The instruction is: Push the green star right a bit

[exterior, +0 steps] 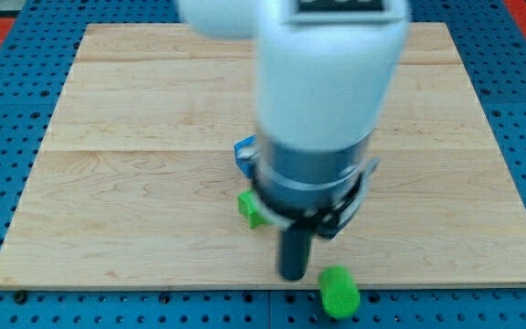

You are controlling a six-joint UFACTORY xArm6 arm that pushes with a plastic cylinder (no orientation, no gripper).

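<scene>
Tip (292, 275) of the rod, bare and holding nothing, rests just left of a green block (340, 291) at the board's (135, 183) bottom edge. Another green block (251, 207) and a blue block (244, 152) peek out left of the arm (322, 110).

A broad white cylindrical arm housing (327, 73), blurred and smooth, carries a dark rectangular panel at its upper edge (its markings too soft to read). Below it sits a grey metallic collar (310, 174), then a black bracket-like mount (327, 215) with angular edges. From this a straight dark rod (293, 249) extends, ending in my tip (292, 275), round and matt black.
</scene>
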